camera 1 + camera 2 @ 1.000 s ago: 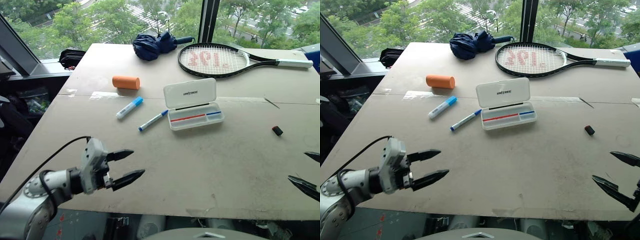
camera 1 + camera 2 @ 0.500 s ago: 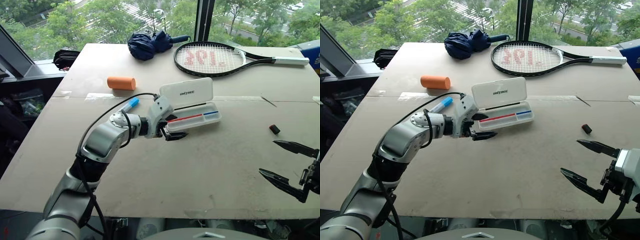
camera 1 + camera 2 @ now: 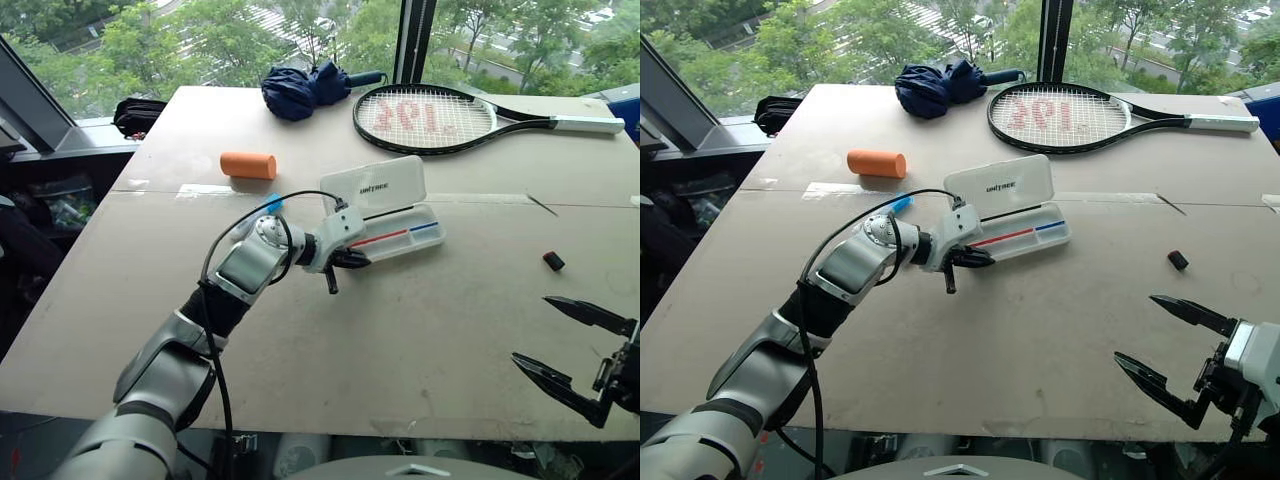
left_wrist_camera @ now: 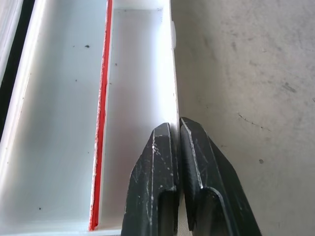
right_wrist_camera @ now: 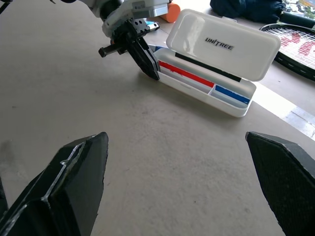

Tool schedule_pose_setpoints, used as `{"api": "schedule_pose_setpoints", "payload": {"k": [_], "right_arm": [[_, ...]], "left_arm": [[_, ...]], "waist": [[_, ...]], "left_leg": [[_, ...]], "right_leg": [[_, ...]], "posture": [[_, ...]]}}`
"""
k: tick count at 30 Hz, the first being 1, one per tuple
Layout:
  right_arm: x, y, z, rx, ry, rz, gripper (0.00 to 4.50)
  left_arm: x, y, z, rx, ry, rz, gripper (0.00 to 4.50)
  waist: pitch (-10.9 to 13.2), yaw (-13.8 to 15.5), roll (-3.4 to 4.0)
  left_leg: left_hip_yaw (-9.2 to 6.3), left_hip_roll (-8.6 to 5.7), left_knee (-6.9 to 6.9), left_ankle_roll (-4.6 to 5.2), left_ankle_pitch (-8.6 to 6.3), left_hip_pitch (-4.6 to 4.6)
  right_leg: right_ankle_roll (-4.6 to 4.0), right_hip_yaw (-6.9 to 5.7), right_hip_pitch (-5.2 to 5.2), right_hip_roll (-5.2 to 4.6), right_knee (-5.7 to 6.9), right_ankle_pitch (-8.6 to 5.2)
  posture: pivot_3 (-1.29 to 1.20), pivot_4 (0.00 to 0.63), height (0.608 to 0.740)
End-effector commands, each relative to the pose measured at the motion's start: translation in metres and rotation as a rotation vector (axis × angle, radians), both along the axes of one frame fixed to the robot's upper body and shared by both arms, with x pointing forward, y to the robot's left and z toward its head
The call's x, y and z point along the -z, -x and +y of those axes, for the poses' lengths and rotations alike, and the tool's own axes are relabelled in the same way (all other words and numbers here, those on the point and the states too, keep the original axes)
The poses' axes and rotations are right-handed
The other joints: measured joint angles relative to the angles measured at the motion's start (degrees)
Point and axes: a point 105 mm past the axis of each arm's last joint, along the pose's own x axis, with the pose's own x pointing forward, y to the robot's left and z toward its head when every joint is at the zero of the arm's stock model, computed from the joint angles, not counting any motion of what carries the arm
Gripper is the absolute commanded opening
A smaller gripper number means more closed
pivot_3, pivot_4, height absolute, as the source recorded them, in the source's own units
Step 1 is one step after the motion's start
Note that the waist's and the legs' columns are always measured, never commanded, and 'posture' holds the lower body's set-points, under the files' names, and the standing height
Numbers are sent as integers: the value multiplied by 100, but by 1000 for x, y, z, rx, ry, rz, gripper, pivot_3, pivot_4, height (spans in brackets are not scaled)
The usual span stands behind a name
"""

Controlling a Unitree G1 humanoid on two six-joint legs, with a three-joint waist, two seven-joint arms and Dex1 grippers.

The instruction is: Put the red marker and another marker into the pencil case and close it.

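The white pencil case (image 3: 400, 228) lies open in the middle of the table, its lid (image 3: 378, 187) standing up. A red strip (image 4: 101, 123) and a blue strip (image 5: 231, 95) run along the tray's divider. The red marker is out of view. A white marker with a blue cap (image 3: 272, 206) peeks out behind my left arm. My left gripper (image 3: 358, 262) is shut on the tray's front wall near its left end. My right gripper (image 3: 532, 330) hangs open over the table's near right edge, well apart from the case.
An orange cylinder (image 3: 249, 165) lies at the back left. A tennis racket (image 3: 430, 118) and a folded navy umbrella (image 3: 305, 90) lie along the far edge. A small black piece (image 3: 553, 262) sits right of the case. Bare tabletop spreads in front of the case.
My left arm has reached forward and rightward to the case's left end, and its gripper went from open to shut. The right gripper drifted slightly inward, still open.
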Motion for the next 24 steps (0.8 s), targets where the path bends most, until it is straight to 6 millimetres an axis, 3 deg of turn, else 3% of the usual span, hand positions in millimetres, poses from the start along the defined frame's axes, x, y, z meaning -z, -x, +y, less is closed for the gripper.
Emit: {"api": "schedule_pose_setpoints", "payload": {"k": [1,9,15,24], "right_arm": [[-4,6,1,14,17,-39,4500],[1,19,1,57,19,-27,4500],[4,23,0,68,27,-14,4500],[10,28,-22,108,43,30,4500]], "left_arm": [[-3,14,-13,219,-11,-4,96],[-11,22,-24,418,-33,-55,96],[-10,24,-22,427,-45,-52,96],[-7,29,-6,366,-75,-31,96]], "waist": [[0,0,0],[2,-12,0],[1,-23,0],[1,-19,1]], "left_leg": [[0,0,0,0,0,0],[1,0,0,0,0,-5],[0,3,0,1,0,-4],[0,6,0,1,0,-4]], "right_leg": [[0,1,0,-1,0,0],[0,0,-3,-1,0,0],[0,1,-5,3,1,-1],[0,1,-5,2,1,-1]], "posture": [[0,150,730],[0,150,730],[0,150,730],[0,150,730]]}}
